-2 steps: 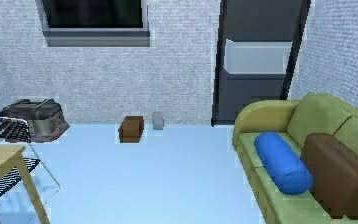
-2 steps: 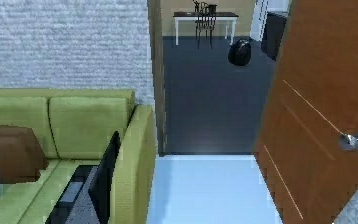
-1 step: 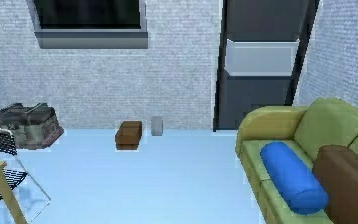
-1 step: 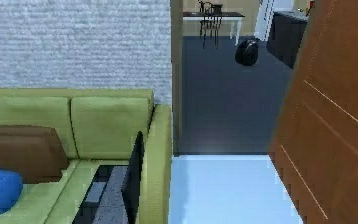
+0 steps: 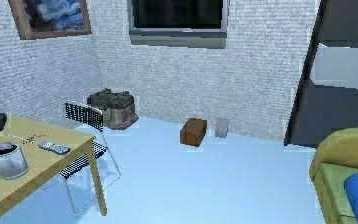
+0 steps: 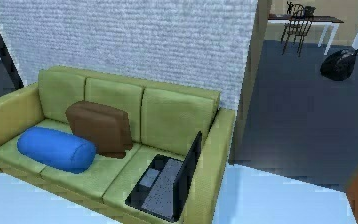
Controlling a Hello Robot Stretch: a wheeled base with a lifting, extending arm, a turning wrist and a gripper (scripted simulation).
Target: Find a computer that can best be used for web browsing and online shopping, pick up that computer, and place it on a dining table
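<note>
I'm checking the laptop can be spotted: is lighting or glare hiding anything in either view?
Arm side view: the open black laptop stands out, evenly lit, on the olive-green sofa; the room beyond the doorway is dimmer. Forward view: the pale floor is bright, without glare.

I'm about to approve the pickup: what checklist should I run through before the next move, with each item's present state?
1. Open black laptop located, on the green three-seat sofa: ok.
2. Laptop apart from the brown square cushion and the blue cylindrical cushion: ok.
3. End effector lined up with the laptop: cannot tell.
4. Light wooden table found for placing: ok.
5. Bare spot on that tabletop: ok.
</note>
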